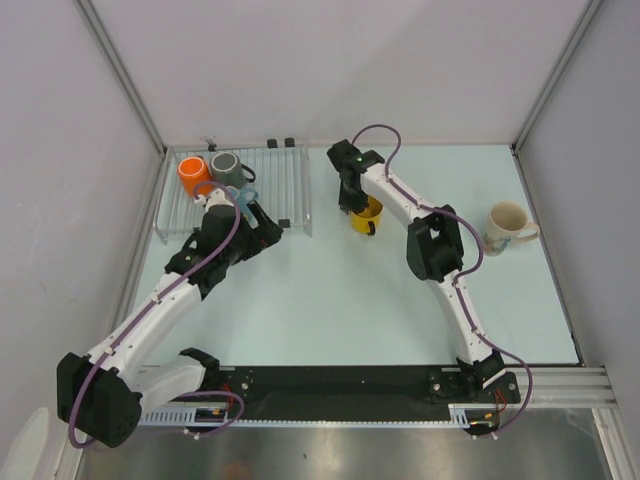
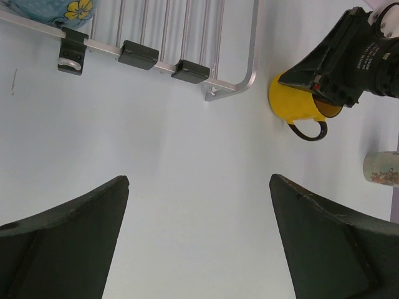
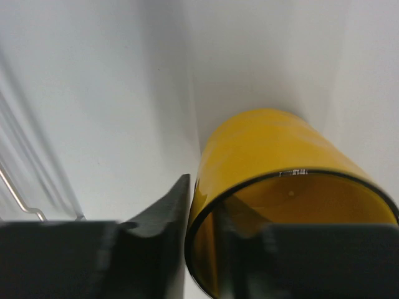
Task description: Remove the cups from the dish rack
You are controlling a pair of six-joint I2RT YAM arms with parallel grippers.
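Note:
The yellow cup [image 1: 367,216] [image 3: 268,143] stands upright on the table just right of the dish rack [image 1: 285,185] [image 2: 187,37]. My right gripper [image 1: 355,205] [image 3: 202,199] is opening at its rim, one finger outside the wall and one inside. The orange cup [image 1: 190,172] and the dark grey cup [image 1: 224,166] sit at the rack's far left. A light blue cup [image 1: 247,196] [image 2: 53,9] lies beside them, partly hidden by my left arm. My left gripper [image 1: 258,224] [image 2: 199,179] hangs open over bare table by the rack's near edge. The cream cup [image 1: 506,228] [image 2: 381,168] stands at the right.
Grey walls enclose the table on the left, back and right. The right half of the rack holds only bare bars, with black clips [image 2: 138,54] along its near rail. A black rail [image 1: 330,385] with both arm bases runs along the near edge.

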